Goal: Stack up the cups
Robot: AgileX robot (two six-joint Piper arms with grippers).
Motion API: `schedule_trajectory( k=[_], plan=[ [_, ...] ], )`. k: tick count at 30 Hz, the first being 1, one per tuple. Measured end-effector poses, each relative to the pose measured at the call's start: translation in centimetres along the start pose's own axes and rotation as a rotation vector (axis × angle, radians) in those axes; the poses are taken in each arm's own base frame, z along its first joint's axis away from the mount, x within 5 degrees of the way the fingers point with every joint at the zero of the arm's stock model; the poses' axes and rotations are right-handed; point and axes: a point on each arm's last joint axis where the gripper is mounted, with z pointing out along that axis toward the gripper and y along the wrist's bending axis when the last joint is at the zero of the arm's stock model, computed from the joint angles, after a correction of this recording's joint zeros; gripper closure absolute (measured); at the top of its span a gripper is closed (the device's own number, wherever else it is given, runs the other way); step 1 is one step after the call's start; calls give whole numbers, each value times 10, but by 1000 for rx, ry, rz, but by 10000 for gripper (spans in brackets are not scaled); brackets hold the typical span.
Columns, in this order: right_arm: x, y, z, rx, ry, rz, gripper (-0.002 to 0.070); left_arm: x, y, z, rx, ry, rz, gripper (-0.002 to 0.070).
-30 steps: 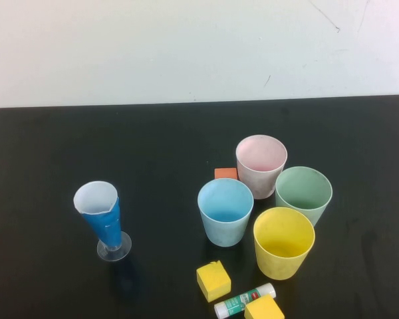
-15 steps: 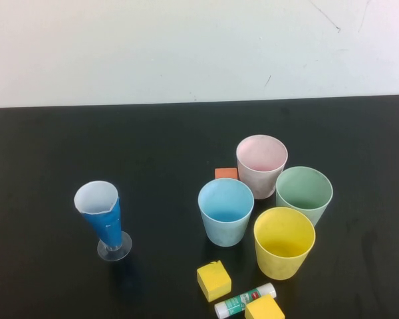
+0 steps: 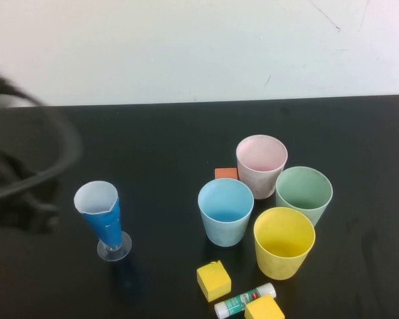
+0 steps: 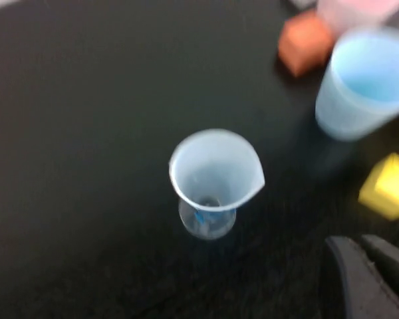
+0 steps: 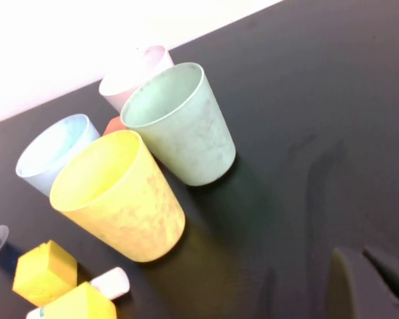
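Note:
Four cups stand upright and apart in a cluster at the table's centre right: pink at the back, pale green to the right, light blue to the left, yellow in front. My left arm shows as a dark blur at the left edge. In the left wrist view my left gripper is shut and empty, above the table near the conical cup. In the right wrist view my right gripper is shut and empty, to the right of the green cup and yellow cup.
A tall blue-and-white conical cup on a clear foot stands at the left. An orange block lies behind the blue cup. Two yellow blocks and a glue stick lie at the front edge.
My left arm has come into the high view from the left and is blurred by motion. The cups and other things have not moved.

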Motion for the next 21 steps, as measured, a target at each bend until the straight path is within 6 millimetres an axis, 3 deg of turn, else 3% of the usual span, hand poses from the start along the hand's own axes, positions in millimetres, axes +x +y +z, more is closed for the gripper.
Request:
schedule_trajectory(
  k=[7,11,14,21],
  plan=[
    [0,0,0,-2,0,-9,678,-30,-15,64,99,233,70,677],
    [0,0,0,-4,1,-7,678,-51,-32,85,153,294,114,655],
    [0,0,0,-4,1,-10,678,-67,-45,98,178,328,160,575],
    [0,1,0,-11,4,-39,678,-94,-63,141,173,374,155,283]
  ],
)
